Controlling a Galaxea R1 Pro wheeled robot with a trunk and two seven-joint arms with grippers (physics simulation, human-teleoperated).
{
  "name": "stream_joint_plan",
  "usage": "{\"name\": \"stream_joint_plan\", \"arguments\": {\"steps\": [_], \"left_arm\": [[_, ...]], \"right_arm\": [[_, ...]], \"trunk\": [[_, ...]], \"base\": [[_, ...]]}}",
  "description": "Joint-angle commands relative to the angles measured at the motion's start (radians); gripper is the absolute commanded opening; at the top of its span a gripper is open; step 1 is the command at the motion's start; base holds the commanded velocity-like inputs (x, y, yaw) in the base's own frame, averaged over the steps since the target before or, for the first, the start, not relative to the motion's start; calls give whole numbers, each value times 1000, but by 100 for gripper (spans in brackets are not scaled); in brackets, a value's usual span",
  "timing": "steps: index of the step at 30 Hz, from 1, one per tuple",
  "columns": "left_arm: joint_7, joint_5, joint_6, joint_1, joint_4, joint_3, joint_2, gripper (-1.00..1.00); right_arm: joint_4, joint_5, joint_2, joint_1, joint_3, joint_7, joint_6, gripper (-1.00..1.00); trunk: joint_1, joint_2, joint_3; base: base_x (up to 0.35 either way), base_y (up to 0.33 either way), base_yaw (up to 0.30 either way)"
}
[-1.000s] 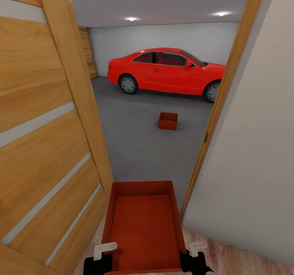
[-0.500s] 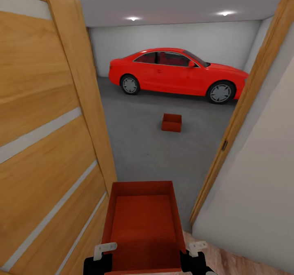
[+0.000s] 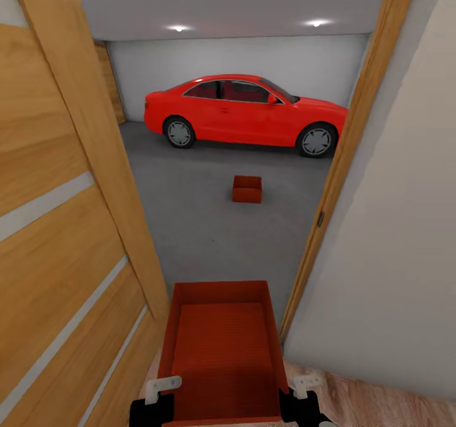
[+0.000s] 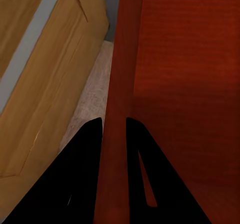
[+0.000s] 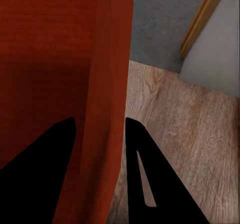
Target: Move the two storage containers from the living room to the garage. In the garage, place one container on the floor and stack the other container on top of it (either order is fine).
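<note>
OK, I hold a ribbed orange-red container (image 3: 221, 344), long axis toward the red car (image 3: 244, 113); left gripper (image 4: 114, 129) and right gripper (image 5: 99, 126) clamp its side walls.

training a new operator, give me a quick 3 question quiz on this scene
1. True or false: the far container sits on the garage floor in front of the red car.
2. What grips the near container? A) left gripper alone B) both, left and right gripper, on opposite side walls C) neither
3. Fill in: the open wooden door is on the robot's ____ side.

Key: 1 true; 2 B; 3 left
</note>
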Motion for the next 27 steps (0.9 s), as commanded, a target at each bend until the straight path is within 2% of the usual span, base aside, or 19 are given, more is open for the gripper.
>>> {"name": "stream_joint_plan", "arguments": {"steps": [1,5,19,27], "left_arm": [[10,2,8,0,35,-6,-1,-100],[11,2,9,0,35,-6,-1,-100],[10,2,9,0,35,-6,-1,-100],[10,2,8,0,35,-6,-1,-100]], "right_arm": [[-3,5,17,-1,-10,14,-29,-100],[-3,5,17,-1,-10,14,-29,-100],[-3,5,17,-1,-11,14,-29,-100],[-3,5,17,-1,-11,14,-29,-100]], "trunk": [[1,-2,-2],[1,-2,-2],[1,-2,-2],[1,-2,-2]], "base": [[0,0,-85],[110,77,-31],[237,187,-6],[14,10,-232]]}}
